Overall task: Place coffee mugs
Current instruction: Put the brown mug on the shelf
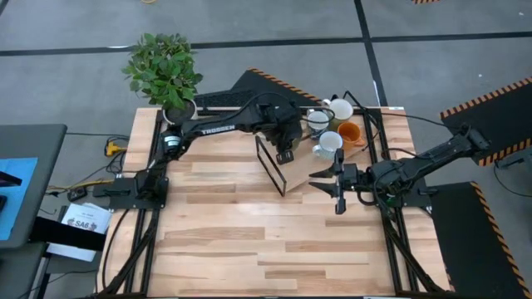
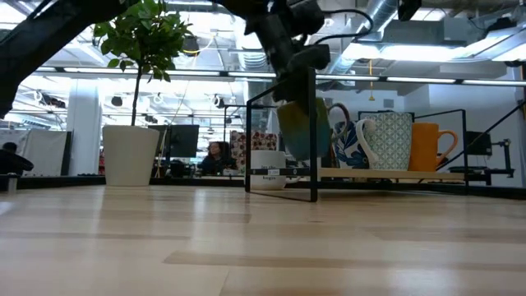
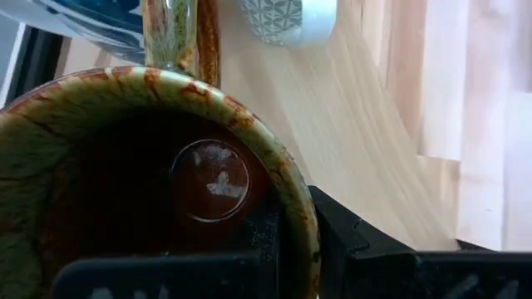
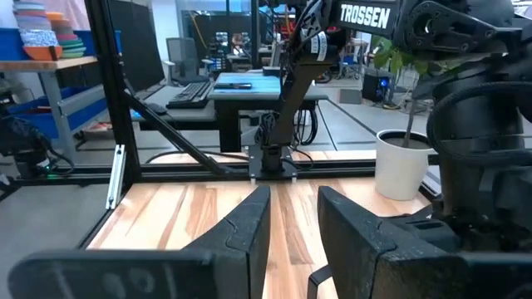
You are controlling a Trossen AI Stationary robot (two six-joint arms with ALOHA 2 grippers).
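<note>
Nearest the lens in the left wrist view, the green-brown mug [image 3: 150, 174] fills the picture: its mottled glazed rim is pinched between the left gripper [image 3: 287, 241]'s dark fingers, one inside the wall and one outside, closed tight on it. Seen from table height, this mug [image 2: 300, 127] hangs clear of the wood, beside the thin black wire rack [image 2: 283, 148] and over one end of the low wooden board [image 2: 386, 174] where a blue-leaf mug [image 2: 347, 144], a pale patterned mug [image 2: 386, 141] and an orange mug [image 2: 429, 146] stand in a row. A rim grip on slick ceramic probably tolerates little tilt, so the mug is best kept upright, lowered slowly into a free spot with its handle turned away from its neighbours, and released only once its base sits flat. The right gripper [image 1: 337, 184] waits over the table [image 1: 249, 241] near the board, fingers parted and empty.
</note>
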